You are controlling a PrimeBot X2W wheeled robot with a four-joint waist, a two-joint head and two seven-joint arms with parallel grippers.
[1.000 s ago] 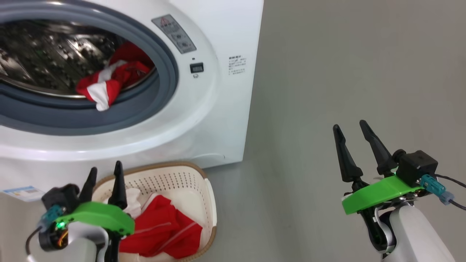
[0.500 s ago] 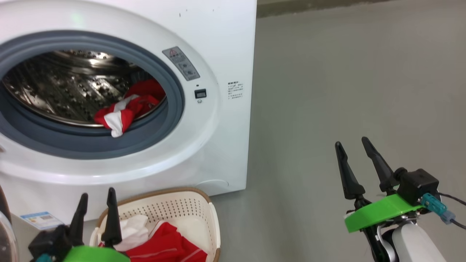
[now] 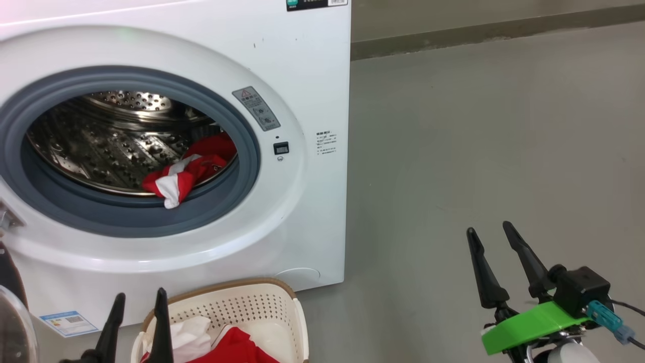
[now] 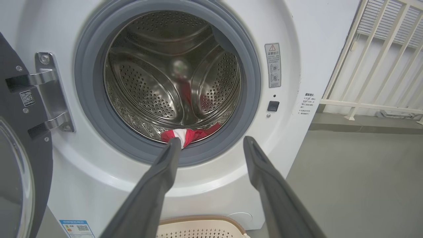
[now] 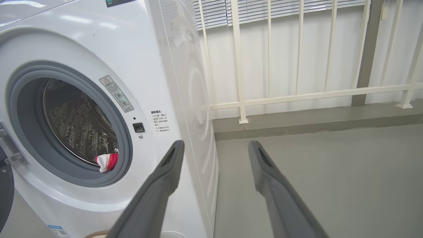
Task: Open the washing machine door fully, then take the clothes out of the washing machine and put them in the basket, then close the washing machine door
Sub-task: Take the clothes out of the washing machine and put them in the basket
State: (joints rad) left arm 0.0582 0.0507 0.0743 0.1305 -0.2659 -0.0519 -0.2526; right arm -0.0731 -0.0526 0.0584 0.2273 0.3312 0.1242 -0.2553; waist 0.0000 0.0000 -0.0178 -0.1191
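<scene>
I am holding my left hand (image 3: 140, 302) wide open with nothing in it, its two dark fingers pointing up by the left end of the basket (image 3: 237, 288). My right hand (image 3: 489, 237) is hanging off to the right over the bare floor (image 3: 453, 126). It is also spread wide and gripping nothing, and it is well apart from everything the job concerns.

Just beside my left hand, the basket is already holding a red garment (image 3: 237, 349) and a white cloth (image 3: 181, 333), so I am judging the unloading to be partway through. The door (image 4: 13, 105) is standing swung out to the left on its hinge, so the opening step is looking done.

Beyond the basket, the washing machine (image 3: 312, 75) is facing me. One more red and white bundle (image 3: 184, 176) is lying at the near right lip of the drum (image 3: 111, 146), with its white corner drooping onto the grey ring (image 3: 151, 219). In my left wrist view that bundle is sitting just past the tip of my left finger, farther off and higher than the basket. That piece is waiting to be fetched, and after it the door is waiting to be shut.
</scene>
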